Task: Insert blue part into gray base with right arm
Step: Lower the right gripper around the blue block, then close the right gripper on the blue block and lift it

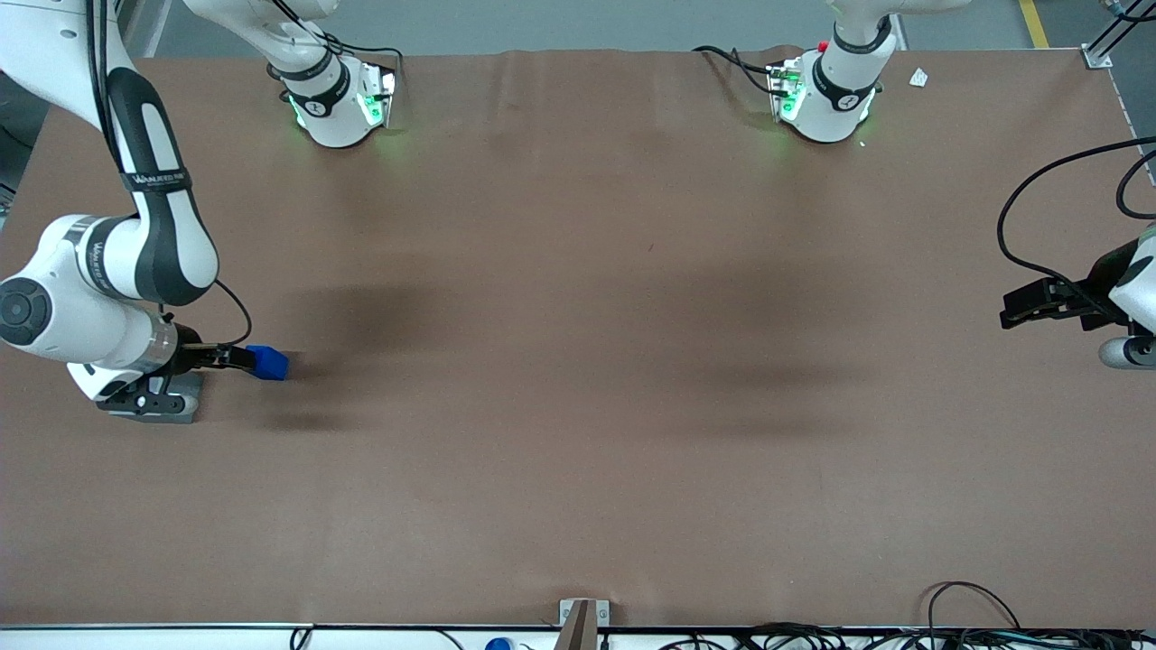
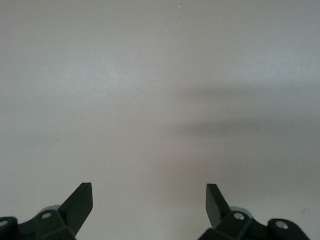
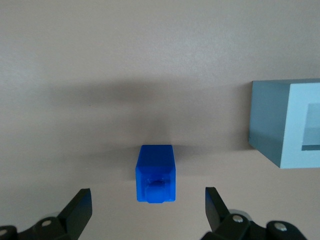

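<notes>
Right wrist view, nearest first: the two black fingers [image 3: 80, 209] of the gripper [image 3: 148, 212] stand spread wide and released, grasping nothing. The blue part [image 3: 156, 173] lies on the brown bench [image 3: 150, 50] in line with the gap between them, just ahead of the tips and touching neither, its stepped end turned toward the camera. The gray base [image 3: 285, 122] rests on the bench at about 2 o'clock from the blue part, clearly apart from it; its recessed face shows only in part.

Front view: the gripper [image 1: 237, 359] of the right arm [image 1: 153, 217] hangs low at the working arm's end of the bench [image 1: 578, 451]. The blue part [image 1: 269, 363] lies at its tip. The gray base [image 1: 176, 404], largely hidden under the wrist, lies at about 8 o'clock from the blue part.
</notes>
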